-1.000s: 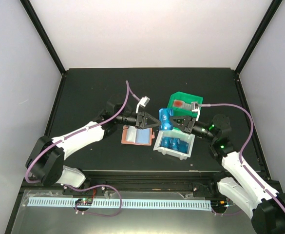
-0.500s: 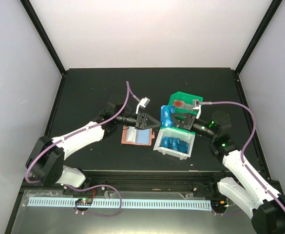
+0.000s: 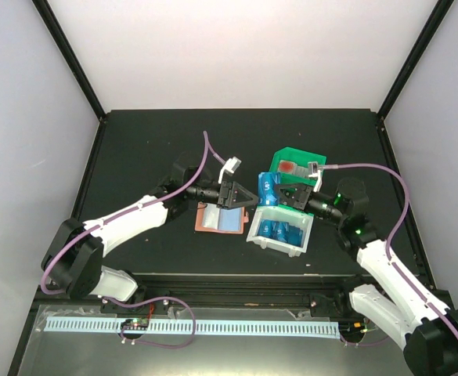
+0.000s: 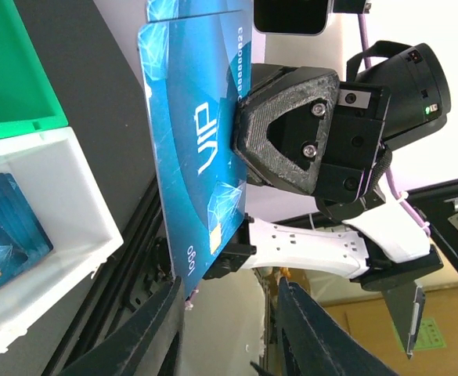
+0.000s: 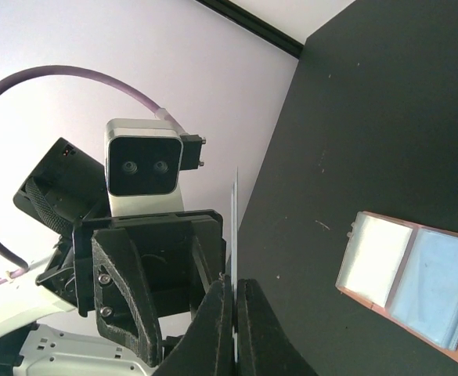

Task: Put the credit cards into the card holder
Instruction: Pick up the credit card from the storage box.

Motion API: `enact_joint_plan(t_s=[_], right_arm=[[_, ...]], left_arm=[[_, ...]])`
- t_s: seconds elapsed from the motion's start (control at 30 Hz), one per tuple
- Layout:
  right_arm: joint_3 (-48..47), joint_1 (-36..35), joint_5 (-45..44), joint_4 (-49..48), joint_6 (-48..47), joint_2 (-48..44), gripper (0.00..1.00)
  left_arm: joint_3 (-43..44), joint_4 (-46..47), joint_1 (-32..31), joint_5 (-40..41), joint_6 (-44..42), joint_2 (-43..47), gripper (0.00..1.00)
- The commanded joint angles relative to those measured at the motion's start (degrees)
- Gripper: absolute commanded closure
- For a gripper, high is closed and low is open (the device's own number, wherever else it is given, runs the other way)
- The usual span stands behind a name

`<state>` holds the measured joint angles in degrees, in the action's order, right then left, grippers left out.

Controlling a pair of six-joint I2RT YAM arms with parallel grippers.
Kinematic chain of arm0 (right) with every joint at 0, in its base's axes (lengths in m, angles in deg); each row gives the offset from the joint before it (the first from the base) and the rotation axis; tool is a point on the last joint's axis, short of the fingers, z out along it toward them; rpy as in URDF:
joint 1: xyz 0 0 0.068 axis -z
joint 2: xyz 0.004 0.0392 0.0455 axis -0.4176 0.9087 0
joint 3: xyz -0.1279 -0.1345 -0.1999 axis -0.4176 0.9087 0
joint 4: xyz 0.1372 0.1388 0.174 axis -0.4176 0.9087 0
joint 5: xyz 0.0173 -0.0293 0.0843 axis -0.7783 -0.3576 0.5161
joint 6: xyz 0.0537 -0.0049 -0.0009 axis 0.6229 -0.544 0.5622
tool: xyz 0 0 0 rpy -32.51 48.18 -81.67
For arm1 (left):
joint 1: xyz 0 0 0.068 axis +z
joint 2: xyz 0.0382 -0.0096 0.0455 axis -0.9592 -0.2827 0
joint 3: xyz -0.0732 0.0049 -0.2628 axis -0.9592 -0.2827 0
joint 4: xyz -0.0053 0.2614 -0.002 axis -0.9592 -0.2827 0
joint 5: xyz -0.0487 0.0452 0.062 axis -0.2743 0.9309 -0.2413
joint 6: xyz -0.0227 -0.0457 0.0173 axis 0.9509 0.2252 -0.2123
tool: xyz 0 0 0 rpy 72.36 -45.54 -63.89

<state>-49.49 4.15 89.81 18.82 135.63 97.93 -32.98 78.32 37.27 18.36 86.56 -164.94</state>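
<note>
Card holder (image 3: 219,218) lies left of the near bin (image 3: 275,244) holding credit cards (image 3: 282,229); far bin (image 3: 290,155) behind.
</note>
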Motion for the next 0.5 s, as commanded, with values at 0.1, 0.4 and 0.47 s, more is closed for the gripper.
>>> enact_joint_plan(t_s=[0.1,0.4,0.47], right_arm=[[-1.4,-0.1,-0.5,-1.1,-0.6,0.8,0.99],[-1.3,-0.1,-0.7,-1.4,-0.6,1.7,0.99],[-1.2,-0.1,-0.8,-1.4,-0.6,1.7,0.99]], left_arm=[[1.2,-3.1,-0.7,0.0,-1.7,-1.0,0.66],[1.9,-2.1,-1.8,-0.2,-0.9,-2.0,0.66],[2.0,-2.1,-1.8,-0.1,-0.8,-2.3,0.66]])
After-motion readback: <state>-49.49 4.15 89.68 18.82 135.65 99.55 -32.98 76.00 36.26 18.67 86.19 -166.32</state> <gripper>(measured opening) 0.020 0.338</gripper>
